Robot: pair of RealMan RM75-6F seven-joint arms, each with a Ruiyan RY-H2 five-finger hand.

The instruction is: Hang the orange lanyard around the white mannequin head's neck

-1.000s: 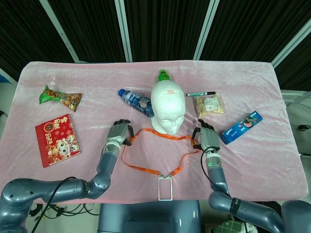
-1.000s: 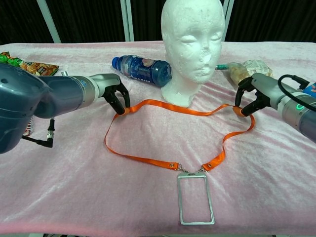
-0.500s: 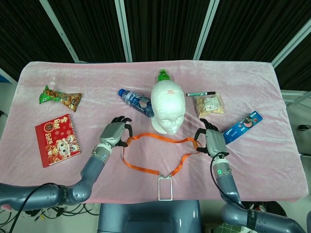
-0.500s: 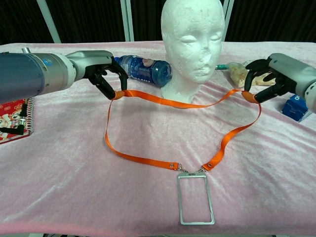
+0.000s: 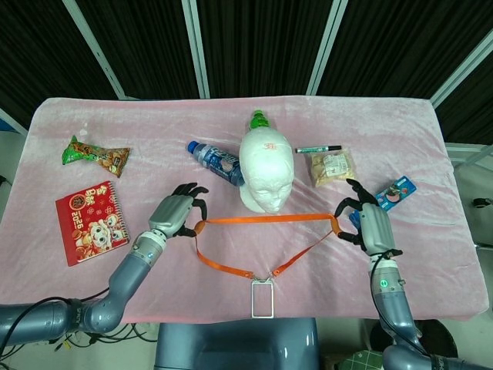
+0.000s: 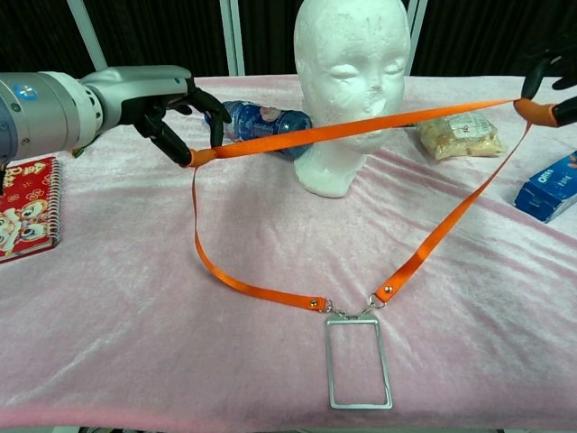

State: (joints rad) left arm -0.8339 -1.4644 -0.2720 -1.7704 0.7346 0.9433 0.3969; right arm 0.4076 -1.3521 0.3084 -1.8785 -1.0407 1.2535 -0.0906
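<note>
The orange lanyard (image 5: 266, 220) is stretched in a straight line between my two hands, in front of the white mannequin head (image 5: 266, 171), and in the chest view this line crosses the face at about chin height. The two lower straps run down to the clear badge holder (image 5: 262, 299), which lies on the pink cloth (image 5: 431, 146) at the near edge.

My left hand (image 5: 176, 213) pinches the strap at its left corner between thumb and finger, the other fingers spread. My right hand (image 5: 365, 222) holds the right corner; in the chest view it is almost out of the frame, so I cannot see there how the fingers lie, but the strap ends in it.

I judge that the loop is open but not yet high enough. To do this step well, I should raise both hands equally until the strap is above the crown, then carry it to the far side and lower it behind the head. The pinch must stay firm, since the ribbon looks thin and slippery. The foam head probably tips easily, so the strap should not drag on the face. The blue bottle (image 5: 216, 162) just left of the head and the snack bag (image 5: 333, 167) to its right could catch the strap.
</note>
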